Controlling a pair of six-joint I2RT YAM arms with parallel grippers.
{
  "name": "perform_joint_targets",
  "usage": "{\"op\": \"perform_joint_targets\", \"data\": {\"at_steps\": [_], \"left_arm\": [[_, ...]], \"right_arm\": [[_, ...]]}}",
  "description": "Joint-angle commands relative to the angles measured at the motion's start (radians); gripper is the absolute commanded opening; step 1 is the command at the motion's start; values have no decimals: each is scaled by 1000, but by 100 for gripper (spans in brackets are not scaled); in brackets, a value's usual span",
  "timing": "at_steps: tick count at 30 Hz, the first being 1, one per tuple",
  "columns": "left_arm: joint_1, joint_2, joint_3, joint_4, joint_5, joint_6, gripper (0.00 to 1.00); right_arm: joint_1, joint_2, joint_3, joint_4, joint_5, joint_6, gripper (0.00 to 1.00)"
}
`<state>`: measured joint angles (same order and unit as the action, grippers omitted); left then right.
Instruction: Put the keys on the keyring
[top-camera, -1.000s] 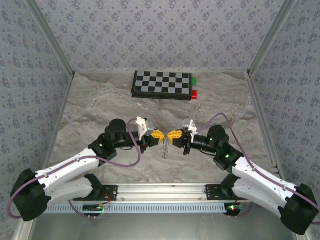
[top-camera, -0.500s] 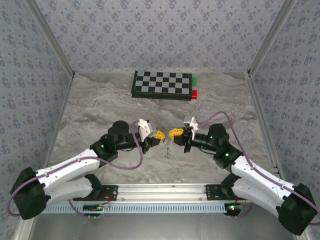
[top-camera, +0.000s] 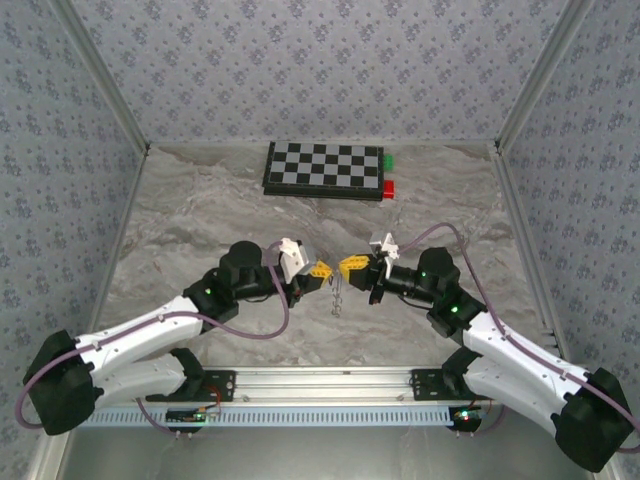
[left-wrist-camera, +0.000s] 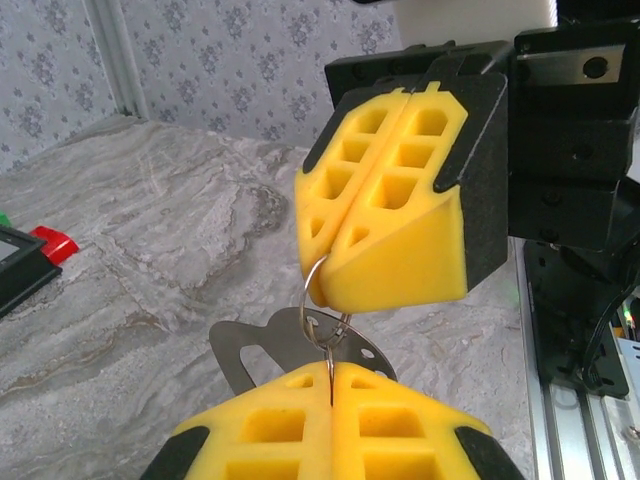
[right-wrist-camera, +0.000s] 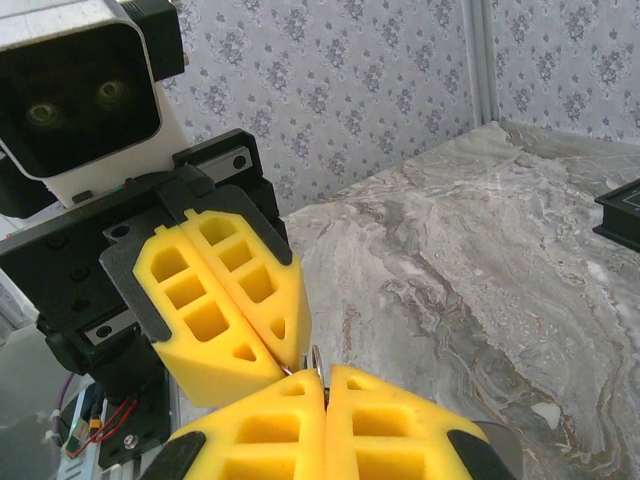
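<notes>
Threading looks unfinished; whether a key already sits on the keyring (left-wrist-camera: 327, 335) cannot be told. Left gripper (left-wrist-camera: 331, 385) and right gripper (left-wrist-camera: 345, 270) meet tip to tip above mid-table. Both sets of jaws are pressed together, each pinching the thin wire loop that spans the gap between them. Flat silver piece (left-wrist-camera: 245, 350) hangs just below the loop.

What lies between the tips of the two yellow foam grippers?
In the left wrist view, a thin silver wire ring bridges the left gripper and right gripper; a flat grey metal piece sits behind it.
</notes>
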<state>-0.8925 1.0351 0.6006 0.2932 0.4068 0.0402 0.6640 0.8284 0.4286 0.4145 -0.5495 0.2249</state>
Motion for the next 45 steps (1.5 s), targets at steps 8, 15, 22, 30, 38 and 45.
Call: {"op": "perform_joint_targets", "data": {"at_steps": [8, 15, 22, 30, 38, 45], "left_arm": [[-16, 0, 48, -8, 26, -17, 55], [7, -12, 79, -2, -17, -121, 55], [94, 3, 86, 80, -15, -299, 60], [139, 55, 139, 131, 81, -426, 60], [178, 65, 134, 299, 167, -548, 57], [188, 16, 125, 266, 165, -536, 56]], "right_arm": [[-18, -24, -10, 79, 53, 13, 0], [-24, -42, -41, 129, 53, 10, 0], [-39, -37, -65, 219, 34, 0, 0], [-55, -10, -53, 354, 51, -25, 0], [-80, 123, 14, 533, -88, 99, 0], [-100, 281, 98, 726, -178, 248, 0]]}}
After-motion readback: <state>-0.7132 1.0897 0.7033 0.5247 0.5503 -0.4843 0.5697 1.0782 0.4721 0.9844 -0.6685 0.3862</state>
